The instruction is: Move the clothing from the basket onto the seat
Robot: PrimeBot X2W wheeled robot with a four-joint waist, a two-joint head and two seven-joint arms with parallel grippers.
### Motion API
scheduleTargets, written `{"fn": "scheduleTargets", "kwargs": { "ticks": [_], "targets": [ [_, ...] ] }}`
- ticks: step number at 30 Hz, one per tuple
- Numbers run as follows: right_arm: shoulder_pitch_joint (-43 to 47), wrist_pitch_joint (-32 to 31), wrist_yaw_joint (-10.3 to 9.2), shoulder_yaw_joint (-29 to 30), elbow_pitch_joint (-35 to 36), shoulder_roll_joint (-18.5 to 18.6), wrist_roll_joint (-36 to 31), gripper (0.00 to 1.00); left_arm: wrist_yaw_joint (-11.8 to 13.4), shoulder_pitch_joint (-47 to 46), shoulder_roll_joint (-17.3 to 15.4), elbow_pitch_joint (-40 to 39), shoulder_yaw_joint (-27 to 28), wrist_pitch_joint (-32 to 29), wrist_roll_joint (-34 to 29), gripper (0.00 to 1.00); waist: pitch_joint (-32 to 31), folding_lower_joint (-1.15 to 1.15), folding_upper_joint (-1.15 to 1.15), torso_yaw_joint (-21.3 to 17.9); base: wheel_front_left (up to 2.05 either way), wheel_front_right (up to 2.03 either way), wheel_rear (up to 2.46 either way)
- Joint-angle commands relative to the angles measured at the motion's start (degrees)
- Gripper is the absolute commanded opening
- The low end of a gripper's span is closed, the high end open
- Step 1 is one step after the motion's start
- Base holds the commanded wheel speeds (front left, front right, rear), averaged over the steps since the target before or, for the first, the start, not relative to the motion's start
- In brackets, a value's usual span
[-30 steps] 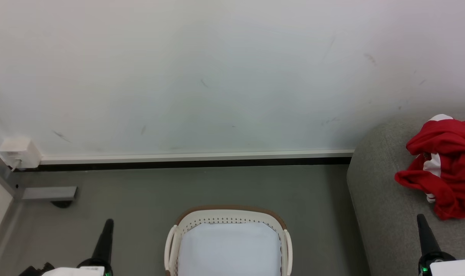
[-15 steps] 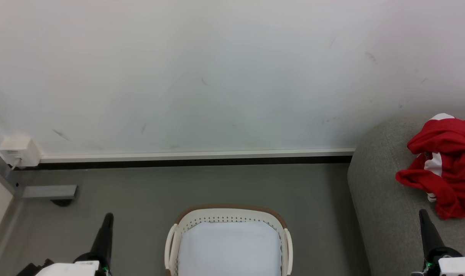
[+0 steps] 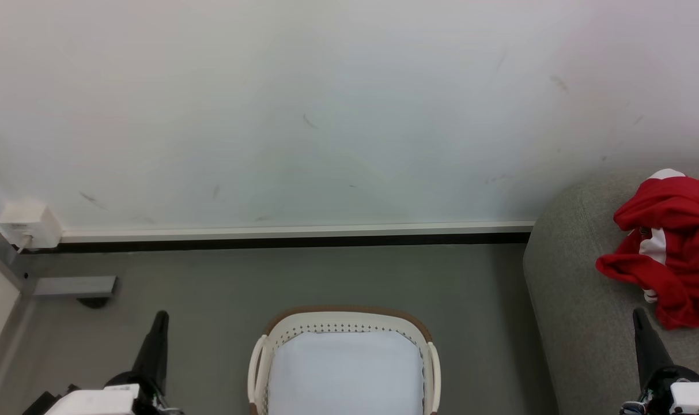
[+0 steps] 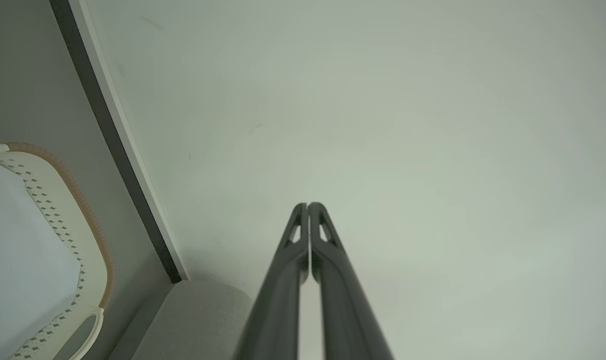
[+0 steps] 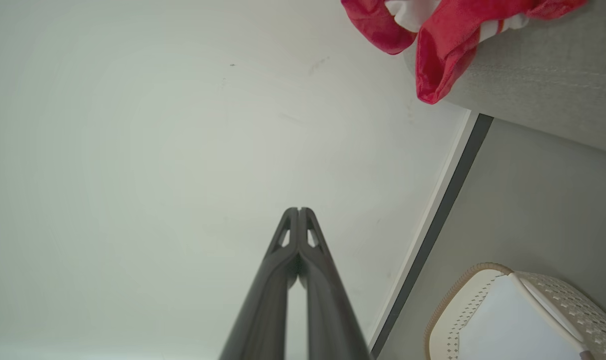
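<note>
The red clothing [image 3: 672, 248] with white panels lies crumpled on the grey seat [image 3: 580, 300] at the right edge of the head view; the right wrist view shows the clothing [image 5: 447, 35] on the seat [image 5: 532, 95] too. The cream basket [image 3: 343, 323] with a brown rim stands on the floor at bottom centre, and only its white base shows inside. It appears as the basket [image 4: 58, 215] in the left wrist view and the basket [image 5: 547, 300] in the right wrist view. My left gripper [image 3: 160, 316] is shut at lower left. My right gripper [image 3: 637, 314] is shut at lower right, just below the clothing. Both hold nothing.
A pale wall with a white and black skirting strip [image 3: 291, 236] runs behind the basket. A white socket box [image 3: 29, 225] and a grey bracket [image 3: 75, 286] sit at the left. Grey floor [image 3: 326, 276] lies between basket and wall.
Both grippers have shifted slightly: the left one a little up, the right one a little rightward and up. The clothing and basket have stayed put.
</note>
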State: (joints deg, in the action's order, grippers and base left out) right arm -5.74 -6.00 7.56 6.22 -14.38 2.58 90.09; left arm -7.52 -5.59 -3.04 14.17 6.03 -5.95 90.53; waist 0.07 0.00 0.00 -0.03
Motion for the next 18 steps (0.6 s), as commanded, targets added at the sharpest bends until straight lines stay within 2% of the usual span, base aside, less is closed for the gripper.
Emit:
{"fn": "scheduleTargets", "kwargs": {
  "ticks": [1,5,18],
  "targets": [
    [-0.6,-0.3,-0.12,0.3,0.4,0.5,1.1,0.00,0.1,-0.7,-0.1,-0.2,0.3,-0.2,0.8,0.00,0.0,0.00,0.00,0.0,0.00,0.00,0.00],
    [-0.8,-0.7,-0.13,0.5,0.6,0.5,2.5,0.00,0.1,-0.9,-0.1,-0.2,0.5,-0.6,2.4,0.00,0.1,0.00,0.00,0.0,0.00,0.00,0.00],
    [-0.8,-0.7,-0.13,0.5,0.5,0.5,2.4,0.00,0.1,-0.9,0.0,-0.2,0.5,-0.6,2.4,0.00,0.1,0.00,0.00,0.0,0.00,0.00,0.00]
  ]
}}
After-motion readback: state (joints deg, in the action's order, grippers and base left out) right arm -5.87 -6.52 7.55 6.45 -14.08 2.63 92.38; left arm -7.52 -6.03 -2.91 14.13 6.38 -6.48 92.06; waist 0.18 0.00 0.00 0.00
